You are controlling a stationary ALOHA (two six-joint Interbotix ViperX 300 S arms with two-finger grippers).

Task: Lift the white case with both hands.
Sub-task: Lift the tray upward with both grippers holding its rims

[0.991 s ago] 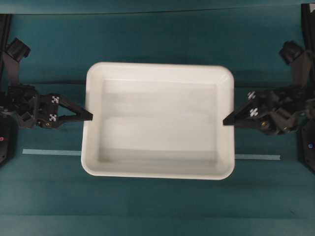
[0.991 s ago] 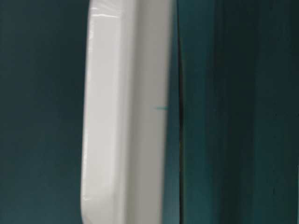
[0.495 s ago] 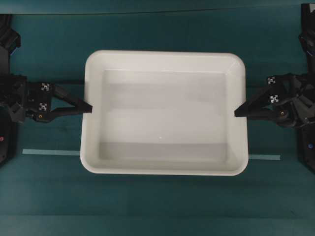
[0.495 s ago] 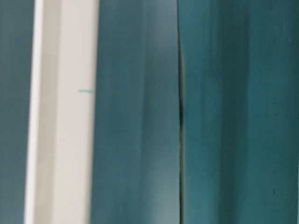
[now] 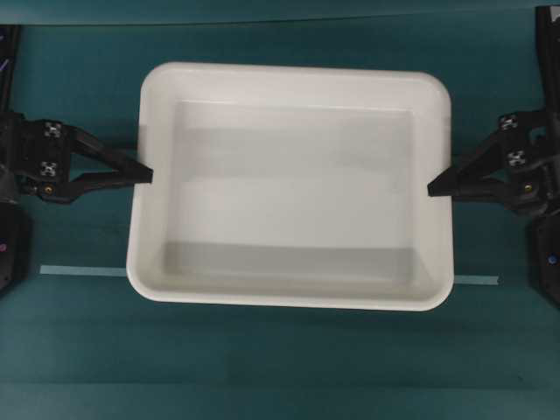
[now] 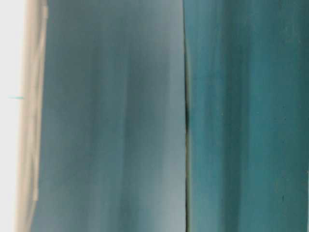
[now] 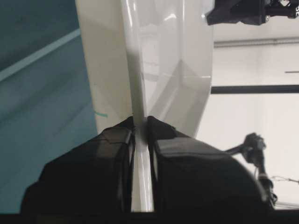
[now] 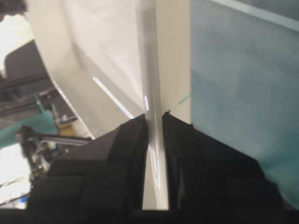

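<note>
While the table-level cam is too blurred to trust, I see the white case [image 5: 293, 179], glossy, shallow, above the teal table [image 5: 280, 367], prob. airborne. Left gripper [image 5: 147, 173] and right gripper [image 5: 433, 188], both level, pinch opposite rims.

Even overhead light, glare on white case [image 5: 289, 188], table-level view blurred

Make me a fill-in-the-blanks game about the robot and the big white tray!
1. The white case is pinched by ___ grippers.
2. The left gripper is clamped on the case's ___.
3. The right gripper grips the rim on the side ___ the left gripper.
4. Inside the white case there is ___.

Missing words: two; rim; opposite; nothing
</note>
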